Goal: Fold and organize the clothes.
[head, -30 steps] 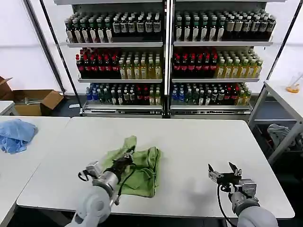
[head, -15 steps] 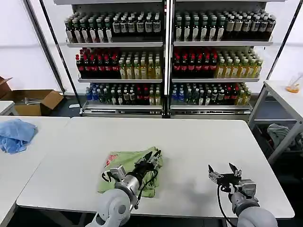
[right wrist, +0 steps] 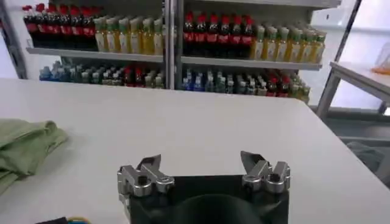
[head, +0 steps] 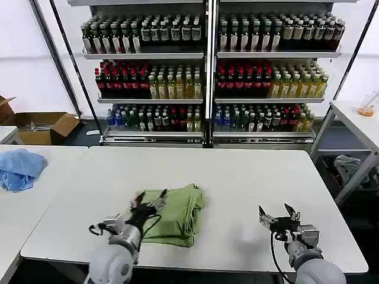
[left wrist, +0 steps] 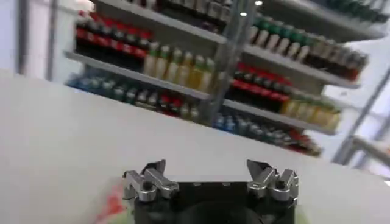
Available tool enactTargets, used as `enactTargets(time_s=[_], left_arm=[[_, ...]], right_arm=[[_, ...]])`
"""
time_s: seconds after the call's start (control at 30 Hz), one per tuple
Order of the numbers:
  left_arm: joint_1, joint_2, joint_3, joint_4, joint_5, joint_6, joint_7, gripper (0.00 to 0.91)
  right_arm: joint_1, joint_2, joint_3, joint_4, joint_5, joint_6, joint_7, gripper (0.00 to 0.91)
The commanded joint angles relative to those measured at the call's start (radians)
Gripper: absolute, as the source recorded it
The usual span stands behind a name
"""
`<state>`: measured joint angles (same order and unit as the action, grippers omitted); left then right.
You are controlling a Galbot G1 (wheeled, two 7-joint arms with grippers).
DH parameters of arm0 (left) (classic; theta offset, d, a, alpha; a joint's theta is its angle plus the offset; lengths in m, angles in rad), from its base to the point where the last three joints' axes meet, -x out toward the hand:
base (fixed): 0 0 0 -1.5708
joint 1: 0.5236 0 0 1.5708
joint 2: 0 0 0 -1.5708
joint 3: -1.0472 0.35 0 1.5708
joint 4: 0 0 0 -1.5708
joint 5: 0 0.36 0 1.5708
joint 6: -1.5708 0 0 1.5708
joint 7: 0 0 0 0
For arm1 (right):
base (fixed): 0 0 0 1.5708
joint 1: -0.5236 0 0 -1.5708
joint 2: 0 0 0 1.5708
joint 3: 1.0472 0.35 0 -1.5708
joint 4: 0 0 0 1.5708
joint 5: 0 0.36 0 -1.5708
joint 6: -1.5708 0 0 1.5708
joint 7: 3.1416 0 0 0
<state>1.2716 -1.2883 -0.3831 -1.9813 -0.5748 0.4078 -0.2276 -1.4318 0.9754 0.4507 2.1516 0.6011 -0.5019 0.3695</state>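
The light green polo shirt (head: pixel 175 212) lies folded in a compact bundle on the white table (head: pixel 237 177), front of centre. My left gripper (head: pixel 149 202) hovers over the bundle's left edge, open, with nothing between its fingers. The left wrist view has that gripper (left wrist: pixel 206 165) open over bare tabletop, with a sliver of the shirt's red print (left wrist: pixel 113 206) beside it. My right gripper (head: pixel 276 214) stands open near the table's front right, well apart from the shirt. In the right wrist view this gripper (right wrist: pixel 200 161) is open and empty, and the shirt (right wrist: pixel 24 146) lies off to one side.
A light blue cloth bundle (head: pixel 20 168) lies on the neighbouring table at the left. Shelves of bottles (head: pixel 204 77) stand behind the table. A cardboard box (head: pixel 44 127) sits on the floor at the back left, and a side table (head: pixel 355 118) stands at the right.
My left gripper carried a flap of the shirt rightward across it, let go, and drew back to the left. The shirt now lies folded narrower. The right arm has not moved.
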Motion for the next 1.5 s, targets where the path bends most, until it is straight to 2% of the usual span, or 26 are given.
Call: enactTargets(time_s=[0.03, 0.5, 0.8, 0.83, 0.87, 0.9, 0.93, 0.97, 1.07, 1.5], left_arm=[[0.089, 0.068, -0.158, 0.058, 0.131, -0.023, 0.006, 0.907], [0.027, 0.030, -0.064, 0.134, 0.009, 0.020, 0.062, 0.907], [0.024, 0.010, -0.069, 0.137, -0.104, 0.014, 0.114, 0.907], [0.023, 0.008, -0.070, 0.139, -0.111, 0.012, 0.119, 0.836], [0.023, 0.005, -0.072, 0.141, -0.119, 0.012, 0.122, 0.584], [0.021, 0.002, -0.073, 0.146, -0.122, 0.010, 0.124, 0.464], [0.020, 0.000, -0.074, 0.151, -0.125, 0.009, 0.125, 0.111], [0.018, -0.003, -0.076, 0.156, -0.129, 0.007, 0.126, 0.060], [0.016, -0.012, -0.085, 0.164, -0.147, 0.005, 0.126, 0.020], [0.011, -0.069, -0.164, 0.170, -0.348, 0.013, 0.127, 0.020]], right_arm=[[-0.004, 0.012, -0.003, 0.003, -0.010, 0.001, 0.001, 0.907], [-0.023, 0.011, 0.016, 0.019, -0.014, -0.003, 0.003, 0.907], [-0.033, 0.003, 0.031, 0.024, -0.010, -0.002, 0.002, 0.907], [-0.033, 0.002, 0.031, 0.024, -0.009, -0.002, 0.002, 0.907], [-0.033, 0.002, 0.032, 0.024, -0.009, -0.002, 0.001, 0.907], [-0.033, 0.001, 0.033, 0.024, -0.009, -0.002, 0.001, 0.907], [-0.035, 0.001, 0.034, 0.025, -0.008, -0.002, 0.001, 0.907], [-0.035, 0.000, 0.035, 0.026, -0.008, -0.002, 0.001, 0.907], [-0.036, -0.001, 0.038, 0.027, -0.006, -0.002, 0.001, 0.907], [-0.043, -0.006, 0.040, 0.034, -0.004, 0.001, 0.001, 0.907]])
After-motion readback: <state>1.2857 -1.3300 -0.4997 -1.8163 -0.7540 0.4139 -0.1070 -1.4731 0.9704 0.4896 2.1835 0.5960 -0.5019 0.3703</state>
